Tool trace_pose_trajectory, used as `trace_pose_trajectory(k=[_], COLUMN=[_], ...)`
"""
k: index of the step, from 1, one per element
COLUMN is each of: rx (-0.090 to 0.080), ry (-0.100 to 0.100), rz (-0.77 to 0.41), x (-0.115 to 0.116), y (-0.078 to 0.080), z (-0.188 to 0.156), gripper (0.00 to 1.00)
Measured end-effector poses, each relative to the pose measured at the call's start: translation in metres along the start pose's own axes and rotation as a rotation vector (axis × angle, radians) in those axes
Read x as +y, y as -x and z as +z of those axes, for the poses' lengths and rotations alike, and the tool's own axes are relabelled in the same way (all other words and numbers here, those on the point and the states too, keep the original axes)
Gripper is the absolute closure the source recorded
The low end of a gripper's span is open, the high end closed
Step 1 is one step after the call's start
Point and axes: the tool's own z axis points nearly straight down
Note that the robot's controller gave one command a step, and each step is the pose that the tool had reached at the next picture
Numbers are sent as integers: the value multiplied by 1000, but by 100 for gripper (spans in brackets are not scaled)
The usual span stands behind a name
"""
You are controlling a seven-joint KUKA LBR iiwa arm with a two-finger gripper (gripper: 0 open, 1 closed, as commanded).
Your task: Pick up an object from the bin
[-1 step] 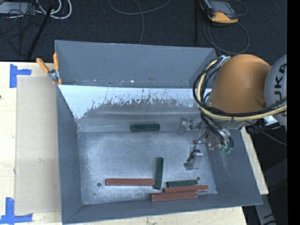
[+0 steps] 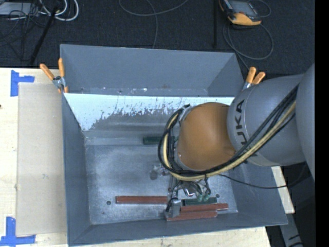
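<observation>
The claw (image 2: pixel 176 204) is seen lowered to the floor of the grey bin (image 2: pixel 103 153), close to its lower edge and toward the lower right corner. A long reddish-brown stick (image 2: pixel 140 200) is laid flat on the side toward the left edge. A second reddish-brown stick (image 2: pixel 201 213) is laid along the lower edge, just beside the claw. A small dark green piece (image 2: pixel 152 139) is found near the far edge.

Reddish-brown flat stick (image 2: pixel 203 213) lying level (crosswise), front-right floor of bin (image 2: pixel 113 169).
</observation>
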Motion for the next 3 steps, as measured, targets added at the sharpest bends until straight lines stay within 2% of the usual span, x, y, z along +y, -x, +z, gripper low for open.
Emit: trace_pose_trajectory(k=[1,2,3], rx=[-7,-16,-9], ry=[-3,-5,-4], rz=[-115,-311,-307], x=[26,77,76], y=[56,17,15], z=[65,62,64], gripper=[0,0,100])
